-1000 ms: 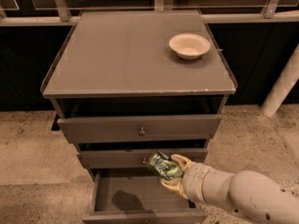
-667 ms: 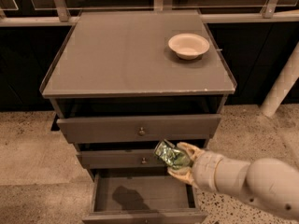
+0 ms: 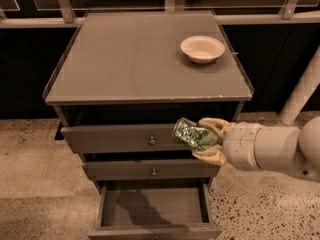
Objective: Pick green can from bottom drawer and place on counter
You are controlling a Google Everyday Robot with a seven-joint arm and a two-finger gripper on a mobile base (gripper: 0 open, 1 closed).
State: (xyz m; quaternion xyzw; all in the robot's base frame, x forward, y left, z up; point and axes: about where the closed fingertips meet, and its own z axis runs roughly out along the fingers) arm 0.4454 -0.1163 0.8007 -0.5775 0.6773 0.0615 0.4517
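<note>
fingers (image 3: 214,126) of the gripper (image 3: 204,140) are clamped on the green can (image 3: 189,133), which lies sideways, top aimed at 10 o'clock, level with the upper drawer (image 3: 115,138). counter (image 3: 125,64) is up at 11 o'clock, open bottom drawer (image 3: 150,205) down at 7

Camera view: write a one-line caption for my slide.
The gripper holds the green can on its side before the upper drawers, above the open bottom drawer, below the counter with its cream bowl.

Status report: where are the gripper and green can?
Gripper shut on green can, held before the upper drawers, below counter level. Bottom drawer open. Cream bowl at counter's far right.
</note>
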